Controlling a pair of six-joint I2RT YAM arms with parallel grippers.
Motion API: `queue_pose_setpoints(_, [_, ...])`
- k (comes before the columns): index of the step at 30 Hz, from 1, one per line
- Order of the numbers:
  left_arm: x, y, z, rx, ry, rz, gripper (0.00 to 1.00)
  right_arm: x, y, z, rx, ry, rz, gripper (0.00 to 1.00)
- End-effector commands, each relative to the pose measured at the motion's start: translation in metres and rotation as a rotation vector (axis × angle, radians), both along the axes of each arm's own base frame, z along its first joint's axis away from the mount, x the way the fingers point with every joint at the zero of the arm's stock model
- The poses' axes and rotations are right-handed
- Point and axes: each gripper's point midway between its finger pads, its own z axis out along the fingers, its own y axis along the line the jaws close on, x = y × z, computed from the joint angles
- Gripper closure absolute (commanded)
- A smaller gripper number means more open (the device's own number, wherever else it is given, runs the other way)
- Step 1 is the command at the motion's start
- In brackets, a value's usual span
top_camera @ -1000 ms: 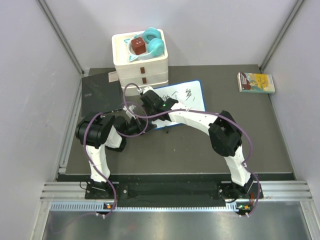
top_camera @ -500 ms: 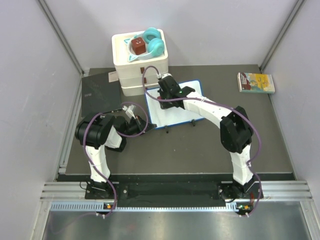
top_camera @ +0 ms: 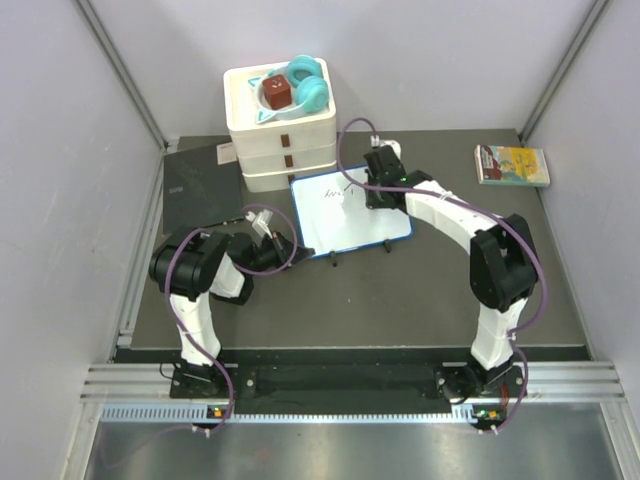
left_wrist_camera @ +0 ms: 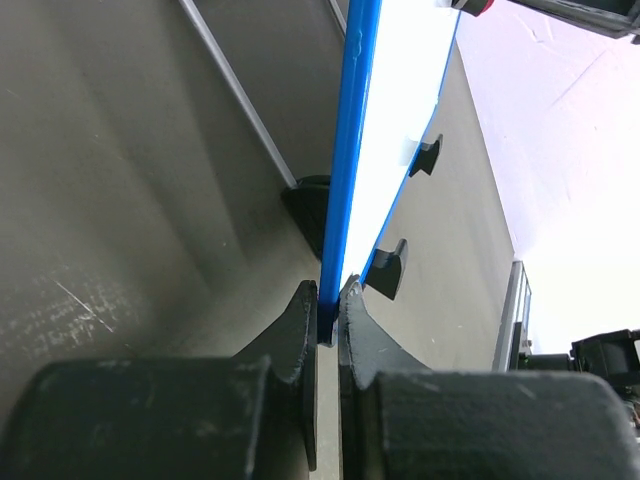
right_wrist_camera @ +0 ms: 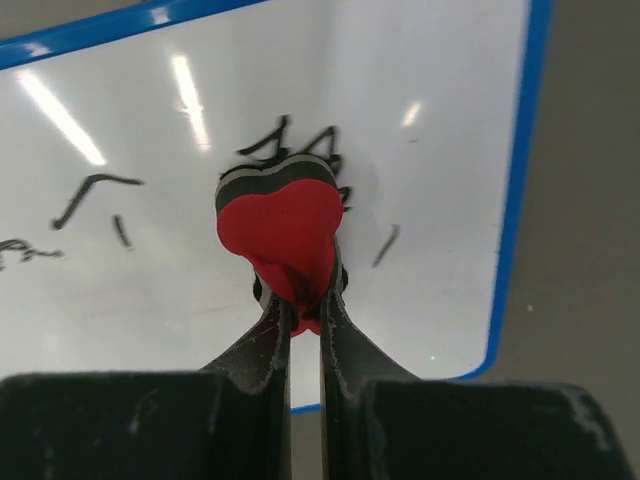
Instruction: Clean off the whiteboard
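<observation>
The whiteboard (top_camera: 345,220), white with a thin blue frame and black feet, stands tilted on the dark table. Black scribbles remain near its far edge (right_wrist_camera: 100,190). My left gripper (top_camera: 278,248) is shut on the board's blue frame at the near left corner (left_wrist_camera: 335,250). My right gripper (top_camera: 368,190) is shut on a red heart-shaped eraser (right_wrist_camera: 283,235) with a dark felt base. The eraser is pressed on the board's far right part, over black marks.
A white stacked drawer box (top_camera: 282,125) with teal headphones and a red block on top stands behind the board. A flat dark notebook (top_camera: 202,185) lies at the left. A small book (top_camera: 512,165) lies at the far right.
My right gripper has swept the eraser from the board's near left corner up and across to its far right. Much of the writing is gone. The left gripper has not moved.
</observation>
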Motion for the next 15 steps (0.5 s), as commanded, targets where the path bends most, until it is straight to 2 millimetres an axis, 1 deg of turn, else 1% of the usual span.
queue_pose_setpoints(1, [-0.02, 0.028, -0.066, 0.162, 0.227, 0.111, 1.0, 0.005, -0.101, -0.066, -0.233, 0.089, -0.254, 1.0])
queue_pose_setpoints(2, [-0.021, 0.028, -0.067, 0.166, 0.232, 0.109, 1.0, 0.005, -0.111, -0.067, -0.233, 0.093, -0.277, 1.0])
queue_pose_setpoints(5, [-0.02, 0.03, -0.071, 0.183, 0.245, 0.118, 1.0, 0.006, -0.118, -0.069, -0.218, 0.094, -0.284, 1.0])
queue_pose_setpoints(9, [-0.021, 0.029, -0.075, 0.195, 0.257, 0.114, 1.0, 0.009, -0.119, -0.067, -0.225, 0.087, -0.273, 1.0])
queue_pose_setpoints(11, [-0.02, 0.03, -0.075, 0.198, 0.262, 0.118, 1.0, 0.014, -0.116, -0.063, -0.217, 0.072, -0.256, 1.0])
queue_pose_setpoints(12, [-0.02, 0.03, -0.076, 0.202, 0.262, 0.12, 1.0, 0.014, -0.109, -0.062, -0.191, 0.075, -0.225, 1.0])
queue_pose_setpoints(14, [-0.02, 0.03, -0.077, 0.204, 0.266, 0.119, 1.0, 0.018, -0.102, -0.058, -0.167, 0.065, -0.193, 1.0])
queue_pose_setpoints(15, [-0.019, 0.03, -0.077, 0.204, 0.266, 0.121, 1.0, 0.02, -0.092, -0.056, -0.128, 0.06, -0.156, 1.0])
